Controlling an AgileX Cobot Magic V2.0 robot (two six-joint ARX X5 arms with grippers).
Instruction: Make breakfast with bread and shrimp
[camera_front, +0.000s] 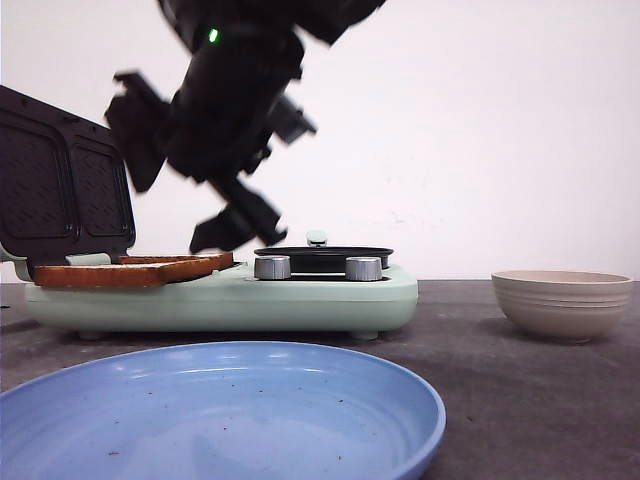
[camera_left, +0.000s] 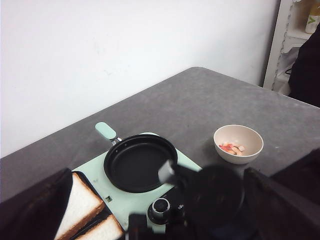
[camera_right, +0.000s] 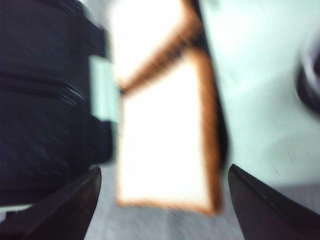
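Two slices of white bread (camera_front: 120, 272) with brown crust lie side by side on the sandwich plate of a mint-green breakfast maker (camera_front: 300, 295), whose lid stands open. The left wrist view shows the bread (camera_left: 80, 205) from high above. Pink shrimp (camera_left: 231, 148) lie in a beige bowl (camera_left: 250, 137) to the right of the machine. My right gripper (camera_front: 225, 232), blurred, hangs just over the bread; in its wrist view it (camera_right: 162, 220) is open, with the bread (camera_right: 162, 150) beyond the fingers and nothing held. My left gripper (camera_left: 160, 220) is open, high above the machine.
An empty black pan (camera_left: 140, 162) with a mint handle sits on the machine's right half, with two knobs (camera_front: 272, 267) in front. A blue plate (camera_front: 200, 420) lies nearest the camera. The beige bowl (camera_front: 565, 300) stands at the right. The open lid (camera_front: 60, 185) rises at the left.
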